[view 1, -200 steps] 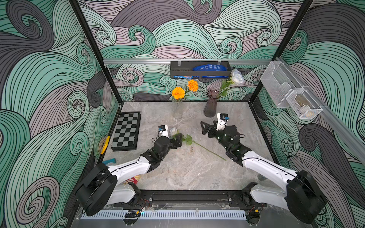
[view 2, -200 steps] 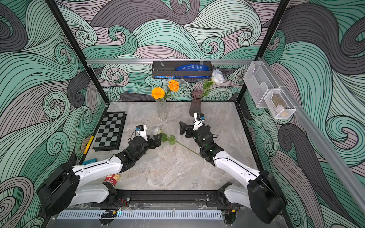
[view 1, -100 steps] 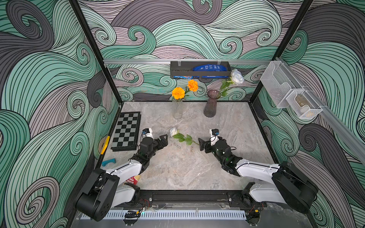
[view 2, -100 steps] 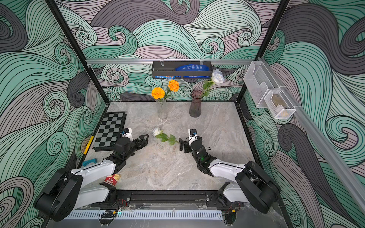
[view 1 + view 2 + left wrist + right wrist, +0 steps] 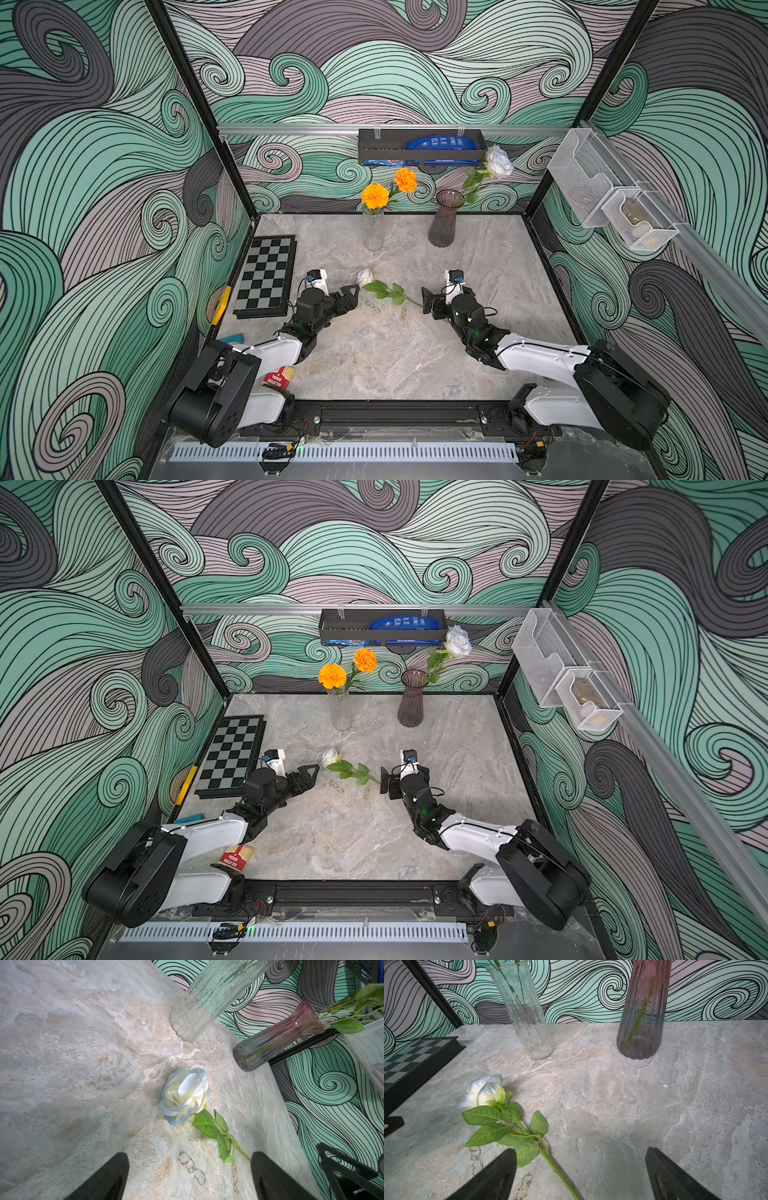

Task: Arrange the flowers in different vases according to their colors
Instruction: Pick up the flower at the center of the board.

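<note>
Jaws seen spread, empty, on left gripper [image 5: 353,296] and right gripper [image 5: 424,300]. Flat-lying white rose [image 5: 365,276] — thin stem likely missed or pushed aside if approached shallowly.

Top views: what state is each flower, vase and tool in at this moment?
orange flowers: both standing in the clear vase.
clear vase: upright.
purple vase: upright, holds one white rose.
second white rose: lying flat on the table.
left tool: open, empty.
right tool: open, empty.
</note>
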Controlling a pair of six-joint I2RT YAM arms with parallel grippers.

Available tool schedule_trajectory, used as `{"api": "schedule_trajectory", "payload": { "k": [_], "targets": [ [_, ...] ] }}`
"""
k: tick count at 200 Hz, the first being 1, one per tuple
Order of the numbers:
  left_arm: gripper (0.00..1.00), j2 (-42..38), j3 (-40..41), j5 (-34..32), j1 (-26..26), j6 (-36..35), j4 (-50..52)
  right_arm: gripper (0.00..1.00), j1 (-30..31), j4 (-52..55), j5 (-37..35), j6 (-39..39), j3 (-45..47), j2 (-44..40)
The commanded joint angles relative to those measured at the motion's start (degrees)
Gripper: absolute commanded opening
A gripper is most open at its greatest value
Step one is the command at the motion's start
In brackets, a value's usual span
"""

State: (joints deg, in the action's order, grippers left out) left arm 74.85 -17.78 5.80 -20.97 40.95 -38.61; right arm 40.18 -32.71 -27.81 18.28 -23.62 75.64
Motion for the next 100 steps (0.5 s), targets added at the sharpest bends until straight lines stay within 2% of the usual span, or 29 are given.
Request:
{"api": "schedule_trajectory", "payload": {
  "k": [1,31,44,49,53,63,82,100],
  "targets": [
    [0.95,-0.3,-0.8,2.6,0.3,0.2,-2.8,1.0,0.2,2.6,0.9,0.9,-2.6,1.6],
    [0.95,-1.3,-1.6,8.4,0.2,-1.4,-4.1,1.0,0.2,5.8,0.0,-3.1,-5.1,2.8],
    [0.94,-3.2,-5.2,9.2,0.2,-7.3,4.0,1.0,0.2,4.9,-1.8,-5.4,-4.6,2.9],
    [0.94,-4.2,-7.1,7.8,0.0,-9.5,9.6,1.0,0.2,4.5,-1.8,-5.7,-4.2,2.8],
    [0.92,-5.0,-8.2,3.5,-0.7,-10.5,13.0,1.0,0.2,4.6,-1.7,-6.1,-4.1,2.7],
    [0.93,-7.0,-7.4,-5.2,-2.1,-9.7,14.3,0.99,0.2,4.8,0.4,-7.0,-4.2,2.5],
    [0.94,-9.4,-2.0,-8.7,-1.6,-4.8,6.4,0.97,0.2,6.4,7.0,-9.3,-5.6,2.4],
    [0.94,-11.3,-0.9,-9.3,-1.5,-2.9,6.2,0.94,0.2,9.6,11.7,-11.9,-8.4,3.9]
  ]
}}
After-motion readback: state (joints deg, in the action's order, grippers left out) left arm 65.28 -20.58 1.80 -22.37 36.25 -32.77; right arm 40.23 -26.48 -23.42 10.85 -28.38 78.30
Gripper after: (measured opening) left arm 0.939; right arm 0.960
